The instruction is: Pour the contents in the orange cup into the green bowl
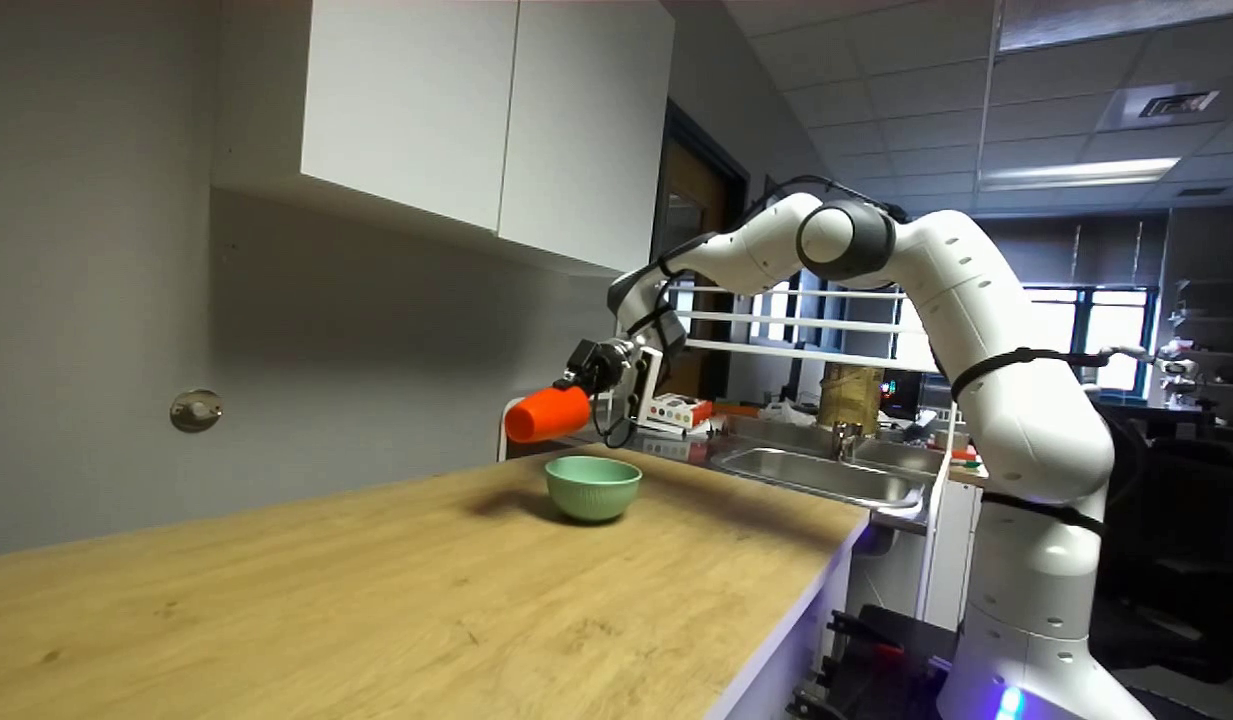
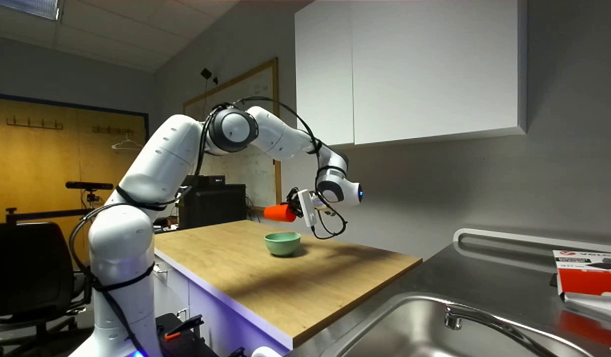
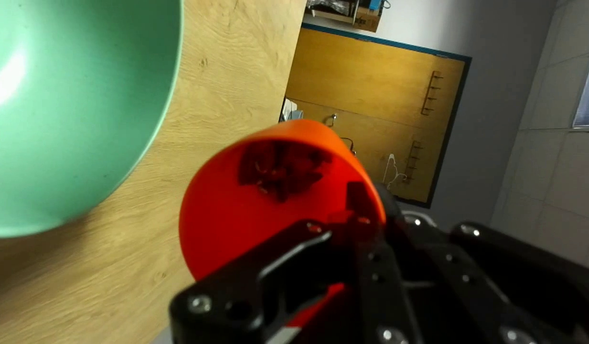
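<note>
Evidently, your Robotiq gripper point(image 2: 289, 203), jaws nearly together, pinched the orange tumbler point(image 1: 548, 413) near its rim, roughly sideways. Dark contents point(image 3: 281, 167) lay inside. The green bowl point(image 1: 593, 492) stood lower, nearer the wall-side edge of the tabletop point(image 1: 376, 610) than the robot-side one. Pouring seemed in hand; you likely needed more tilt over the bowl.

Dim; windows point(image 1: 1121, 335) blown out; glare inside green bowl point(image 3: 79, 124); orange cup point(image 3: 244, 215) shadowed within, perhaps blurred.
</note>
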Robot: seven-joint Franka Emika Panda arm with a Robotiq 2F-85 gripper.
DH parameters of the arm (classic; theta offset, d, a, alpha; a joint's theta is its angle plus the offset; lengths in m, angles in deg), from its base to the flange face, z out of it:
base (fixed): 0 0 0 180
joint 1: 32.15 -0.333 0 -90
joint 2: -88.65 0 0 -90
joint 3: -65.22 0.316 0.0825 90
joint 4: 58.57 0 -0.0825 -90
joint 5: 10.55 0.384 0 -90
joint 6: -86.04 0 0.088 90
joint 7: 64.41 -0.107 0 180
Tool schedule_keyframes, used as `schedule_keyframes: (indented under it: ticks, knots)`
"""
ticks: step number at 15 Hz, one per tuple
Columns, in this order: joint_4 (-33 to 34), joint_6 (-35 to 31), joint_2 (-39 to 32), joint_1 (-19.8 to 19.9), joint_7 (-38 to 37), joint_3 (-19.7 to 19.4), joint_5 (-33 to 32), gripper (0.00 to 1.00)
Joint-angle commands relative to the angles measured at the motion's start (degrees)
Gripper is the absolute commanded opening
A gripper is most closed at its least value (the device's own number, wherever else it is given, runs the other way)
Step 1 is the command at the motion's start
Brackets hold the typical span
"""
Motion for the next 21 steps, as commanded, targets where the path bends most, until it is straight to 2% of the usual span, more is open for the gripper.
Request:
schedule_keyframes:
  ticks: [1,14,21]
  knots:
    - [1.9,3.1,-1.1,0.7,-3.5,0.8,1.6,0.01]
    - [1.3,9.6,-5.1,0.3,-13.2,0.6,0.5,0.01]
    - [-1.1,12.9,-3.1,0.4,-14.8,0.3,0.1,0.01]
